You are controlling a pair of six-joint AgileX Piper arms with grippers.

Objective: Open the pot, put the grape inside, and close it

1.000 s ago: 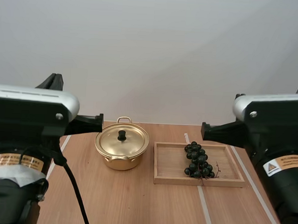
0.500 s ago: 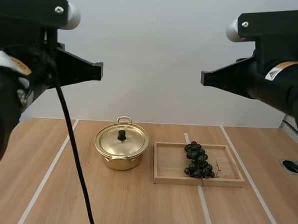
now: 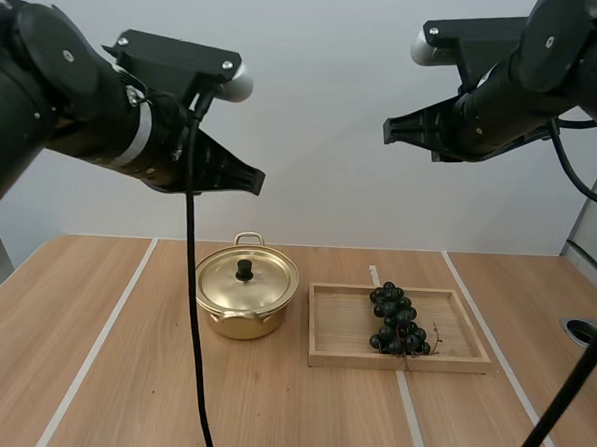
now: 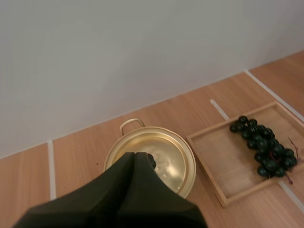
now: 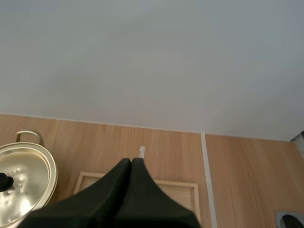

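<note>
A gold pot (image 3: 244, 299) with its lid on and a black knob (image 3: 244, 270) stands mid-table. Right of it a wooden tray (image 3: 333, 330) holds a dark bunch of grapes (image 3: 399, 319). My left gripper (image 3: 253, 181) hangs high above the pot, fingers together as one dark wedge; in the left wrist view the left gripper (image 4: 135, 156) points down over the pot lid (image 4: 166, 154), with the grapes (image 4: 263, 147) beside it. My right gripper (image 3: 389, 129) is shut too, high over the tray; in the right wrist view the right gripper (image 5: 131, 161) hovers above the tray's far edge (image 5: 183, 186).
White tape lines (image 3: 97, 348) run across the wooden table. A round hole (image 3: 585, 332) sits at the table's right edge. Open tabletop lies in front of the pot and tray.
Both arms have swung forward from near the camera. Their grippers now hang high over the pot and the tray. Pot, tray and grapes have not moved.
</note>
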